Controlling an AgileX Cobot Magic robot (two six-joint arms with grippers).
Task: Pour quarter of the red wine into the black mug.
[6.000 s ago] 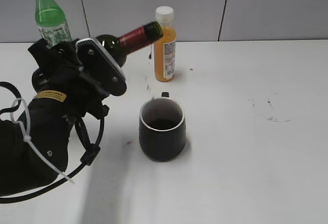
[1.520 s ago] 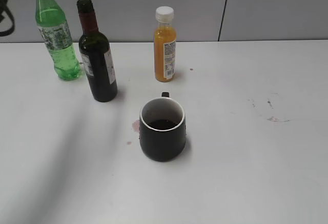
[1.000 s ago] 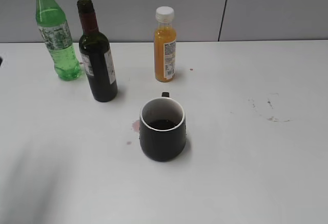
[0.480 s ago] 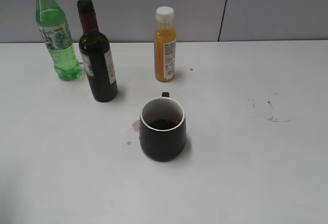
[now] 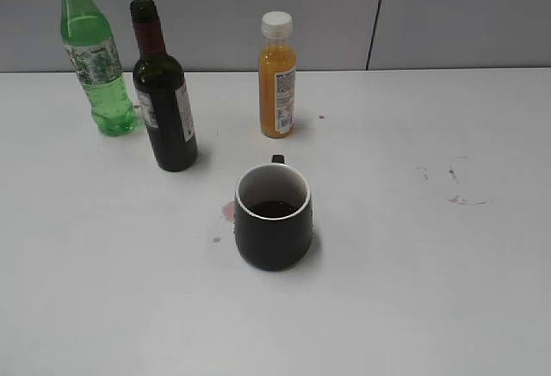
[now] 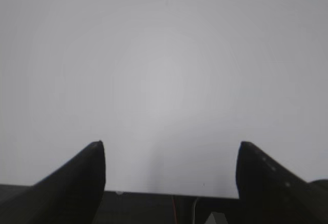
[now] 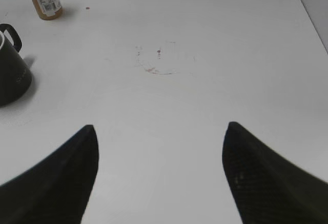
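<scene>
6 s ago the left arm held the wine (image 5: 166, 105) tipped at approx 10 o'clock of the mug (image 5: 273, 218), neck foil pointing toward the juice. Now the wine stands upright on the tabletop (image 5: 413, 290), free of any grip, beside the green btl. Arm is gone from the ext view; 1.5 s ago only a faint dark trace of it showed at bottom-left corner, and its shadow on the tabletop has since faded. Left end effector (image 6: 169, 155) now hangs over bare tabletop w/ jaws spread apart, nothing between them. A pinkish spill spot (image 5: 228, 211) shows at 9 o'clock of the mug, just beside its base; not seen 6 s ago.
</scene>
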